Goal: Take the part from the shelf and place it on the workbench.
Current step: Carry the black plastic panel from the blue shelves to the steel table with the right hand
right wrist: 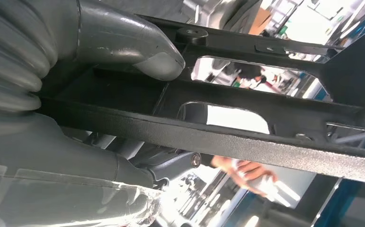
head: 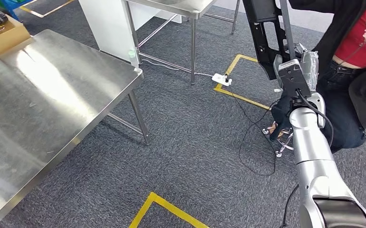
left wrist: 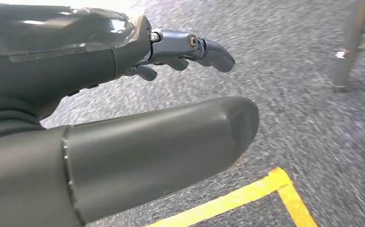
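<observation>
Part (head: 265, 35): top cut off by the head view's upper edge.
Right robot hand (head: 298, 64): fingers hidden behind its wrist camera.
Person (head: 356, 42): cropped – face out of frame.
Tabletop (head: 38, 104): left side cut off.

silver right arm (head: 314, 156), black cable along it, grey ribbed cover, thick grey thumb (right wrist: 137, 45), darker fingers (left wrist: 204, 47)

Right hand (head: 298, 71) raised at upper right, gripping a black frame part (head: 265, 35) beside a person in red top and black jacket (head: 356, 52); steel workbench (head: 43, 99) at left over grey carpet with yellow tape (head: 169, 206).
</observation>
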{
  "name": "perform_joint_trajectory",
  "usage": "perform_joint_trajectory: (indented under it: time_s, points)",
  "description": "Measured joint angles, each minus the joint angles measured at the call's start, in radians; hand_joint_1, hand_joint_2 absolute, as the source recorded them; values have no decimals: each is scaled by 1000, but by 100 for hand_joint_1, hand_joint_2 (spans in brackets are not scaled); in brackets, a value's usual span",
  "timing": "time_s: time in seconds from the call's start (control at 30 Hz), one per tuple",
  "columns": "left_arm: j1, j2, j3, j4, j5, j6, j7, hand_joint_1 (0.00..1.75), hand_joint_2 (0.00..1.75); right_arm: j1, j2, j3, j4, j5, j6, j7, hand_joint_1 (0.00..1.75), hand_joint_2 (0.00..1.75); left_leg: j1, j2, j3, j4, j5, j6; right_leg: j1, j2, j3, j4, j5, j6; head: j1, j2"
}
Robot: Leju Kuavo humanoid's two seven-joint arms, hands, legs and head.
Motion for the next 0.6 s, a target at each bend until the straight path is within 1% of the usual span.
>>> perform_joint_trajectory:
  time_s: [0.03,0.07,0.1,0.13,0.17,0.2,0.23,0.27,0.3,0.33,0.37,0.4,0.43,0.47,0.5,0.53,0.57,0.6]
  points:
    - [0,0,0,0,0,2,0,0,0,-1,2,0,0,1,0,0,175,175,-4,11,40,-74,34,9,2,-9,3,0,-2,-2,0,0]
    - [-1,1,0,0,1,4,0,0,0,-2,3,1,0,2,-1,0,175,175,-10,26,78,-141,58,18,6,-17,6,-1,-4,-3,0,0]
    - [-3,2,0,0,1,6,0,0,0,-5,5,1,0,4,-2,0,175,175,-16,38,105,-192,72,25,8,-25,8,-1,-5,-3,1,0]
    - [-4,3,0,0,2,7,0,0,0,-8,8,1,1,8,-3,0,175,175,-22,47,118,-217,75,31,9,-32,9,-2,-7,-2,1,0]
    - [-4,4,0,0,2,8,0,0,0,-11,11,1,1,11,-5,0,175,175,-26,45,118,-222,72,35,10,-40,9,-3,-7,1,1,0]
    - [-4,5,0,0,2,8,0,0,0,-13,14,2,2,16,-7,0,175,175,-28,36,120,-227,75,38,9,-47,12,-6,-7,4,0,0]
    - [-4,5,0,0,2,8,0,0,0,-13,17,2,2,22,-10,2,175,175,-25,28,126,-236,81,41,10,-48,12,-5,-10,9,1,0]
    - [-4,5,0,0,2,9,0,0,0,-14,19,3,3,30,-12,5,175,175,-21,20,134,-249,88,46,9,-35,9,7,-17,11,1,0]
    - [-4,5,0,0,1,9,1,0,0,-15,19,4,3,37,-14,10,175,175,-17,11,141,-260,94,49,9,-14,-5,37,-33,12,0,0]
    - [-5,4,0,0,1,10,1,0,0,-16,18,3,7,43,-15,15,175,175,-12,3,147,-269,100,52,7,11,-30,88,-55,11,1,0]
    - [-6,4,0,0,0,10,1,0,0,-17,16,2,15,46,-15,20,175,175,-11,-8,147,-271,101,54,4,32,-61,155,-81,10,2,0]
    - [-6,4,0,0,0,10,2,0,0,-18,13,0,26,45,-13,23,175,175,-9,-18,147,-271,102,54,0,42,-93,219,-103,11,3,0]
    - [-6,3,0,0,0,10,2,0,0,-19,11,-2,41,43,-10,24,175,175,-7,-30,147,-271,102,53,-4,45,-115,259,-113,18,4,0]
    - [-5,2,0,0,0,10,2,0,0,-20,10,-3,57,40,-6,22,175,175,-5,-42,147,-270,103,51,-9,47,-119,265,-108,28,4,0]
    - [-5,1,0,0,0,10,2,0,0,-23,8,-4,72,37,-3,18,175,175,-2,-53,146,-268,102,48,-16,48,-104,228,-87,41,4,0]
    - [-5,0,0,0,0,10,2,0,0,-27,5,-6,87,35,-1,12,175,175,1,-64,145,-264,101,43,-24,53,-74,163,-58,57,4,0]
    - [-4,2,0,0,-1,10,2,0,0,-33,3,-8,102,34,0,6,175,175,2,-75,141,-255,97,35,-32,68,-41,92,-32,70,5,0]
    - [-5,3,0,0,-1,10,2,0,0,-39,1,-11,115,33,0,-1,175,175,3,-85,135,-246,94,28,-35,80,-15,37,-12,75,5,0]
